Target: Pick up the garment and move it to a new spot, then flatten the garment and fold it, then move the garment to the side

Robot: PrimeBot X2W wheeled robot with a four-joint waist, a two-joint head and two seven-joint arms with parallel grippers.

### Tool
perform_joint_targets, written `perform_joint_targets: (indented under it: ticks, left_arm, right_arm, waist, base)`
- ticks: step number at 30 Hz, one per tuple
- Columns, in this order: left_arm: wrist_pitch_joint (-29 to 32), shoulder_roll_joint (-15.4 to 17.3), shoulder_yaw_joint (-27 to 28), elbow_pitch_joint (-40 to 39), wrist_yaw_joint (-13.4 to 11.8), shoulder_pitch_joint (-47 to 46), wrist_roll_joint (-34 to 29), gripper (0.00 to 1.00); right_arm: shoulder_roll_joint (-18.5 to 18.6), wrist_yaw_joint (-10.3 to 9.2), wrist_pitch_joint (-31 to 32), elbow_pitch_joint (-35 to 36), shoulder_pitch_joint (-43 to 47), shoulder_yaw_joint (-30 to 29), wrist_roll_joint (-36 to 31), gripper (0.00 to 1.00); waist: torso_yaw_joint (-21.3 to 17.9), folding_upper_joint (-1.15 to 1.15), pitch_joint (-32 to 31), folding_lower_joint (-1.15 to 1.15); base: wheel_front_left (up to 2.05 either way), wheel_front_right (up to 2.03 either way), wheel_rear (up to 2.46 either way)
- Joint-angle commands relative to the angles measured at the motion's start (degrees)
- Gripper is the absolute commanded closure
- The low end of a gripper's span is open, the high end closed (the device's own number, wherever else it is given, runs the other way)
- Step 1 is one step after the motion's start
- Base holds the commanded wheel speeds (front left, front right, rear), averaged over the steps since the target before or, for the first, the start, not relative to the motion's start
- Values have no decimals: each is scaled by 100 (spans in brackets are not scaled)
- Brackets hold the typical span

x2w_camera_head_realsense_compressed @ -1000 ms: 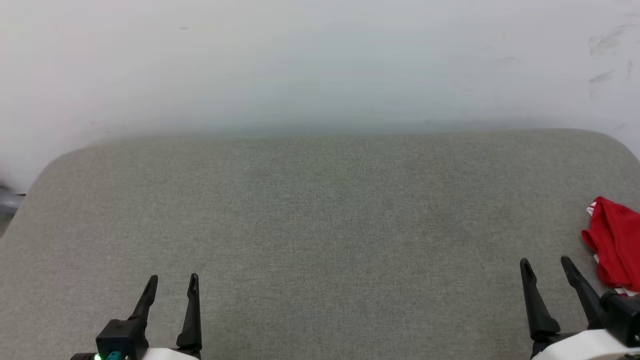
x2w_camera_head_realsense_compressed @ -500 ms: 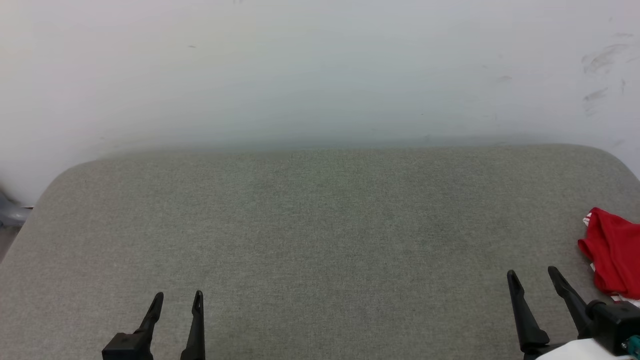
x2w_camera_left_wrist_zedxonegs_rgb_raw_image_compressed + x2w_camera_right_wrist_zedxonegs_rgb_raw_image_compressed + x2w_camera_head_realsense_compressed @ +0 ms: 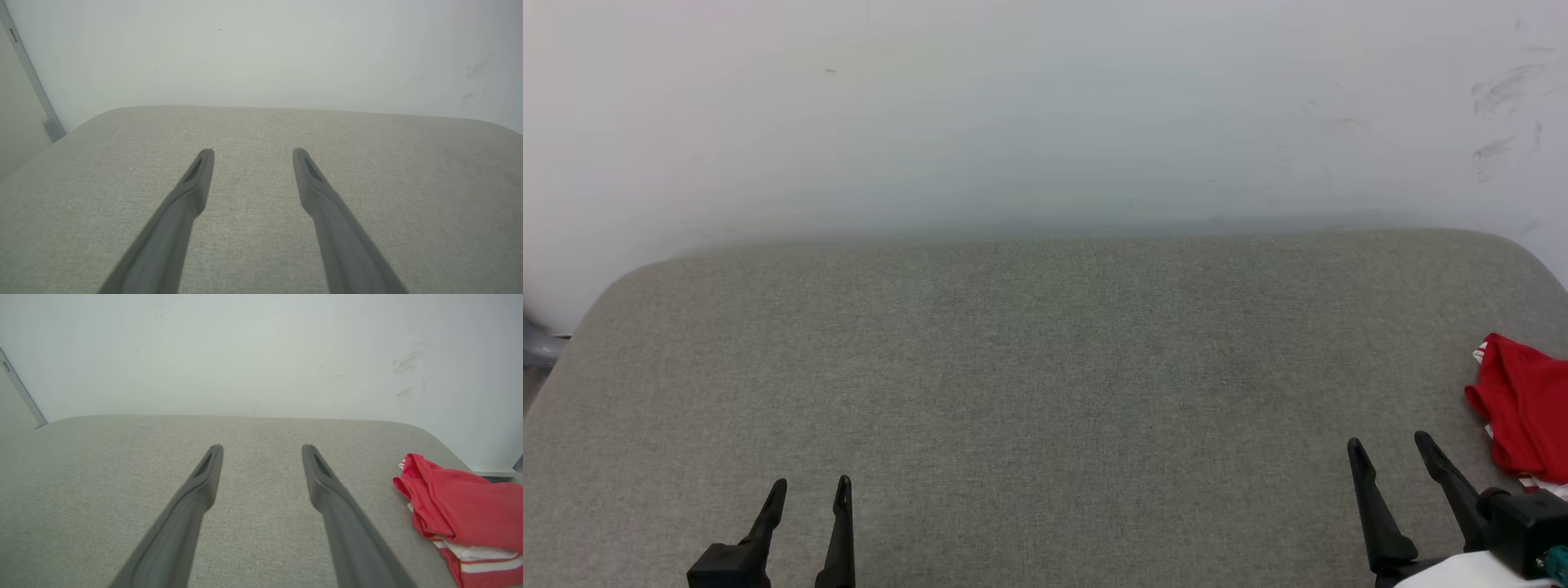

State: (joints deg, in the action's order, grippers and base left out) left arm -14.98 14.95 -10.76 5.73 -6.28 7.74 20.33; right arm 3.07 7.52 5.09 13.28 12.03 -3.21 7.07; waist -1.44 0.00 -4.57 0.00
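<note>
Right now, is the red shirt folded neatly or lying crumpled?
Crumpled: the red shirt lies bunched in loose, uneven folds, with white and striped layers poking out beneath.

From here I count one garment [image 3: 1523, 404] at the right edge of the one grey cushion [image 3: 1045, 367], one left gripper [image 3: 811, 483] and one right gripper [image 3: 1388, 441] over its near edge, two dark fingers [image 3: 192, 192] on each, and one white wall [image 3: 1045, 106] behind it.

A grey fabric-covered table [image 3: 1045, 367] with rounded corners stands against a pale wall [image 3: 1045, 106], scuffed above the table's right corner.
</note>
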Motion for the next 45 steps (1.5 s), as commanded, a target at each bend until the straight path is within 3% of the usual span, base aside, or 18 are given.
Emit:
perform_joint_targets:
  ticks: [1,5,6,45]
  left_arm:
    - [-28,-18,20,12,16,-56,-42,0]
    - [-28,-32,41,12,37,-70,-26,0]
    - [1,-32,21,10,26,-5,-15,100]
    - [917,-550,735,406,602,-600,3069,100]
  right_arm:
    - [-30,-7,12,51,45,3,26,0]
    - [-31,-7,21,76,40,6,31,0]
    - [-1,0,5,39,0,6,38,100]
    - [151,-2,-113,-1177,-779,73,3827,100]
  waist:
    - [7,0,9,0]
    - [19,0,22,0]
    - [19,0,23,0]
    - [55,0,154,0]
  base:
    - [0,0,0]
    - [0,0,0]
    - [0,0,0]
    - [0,0,0]
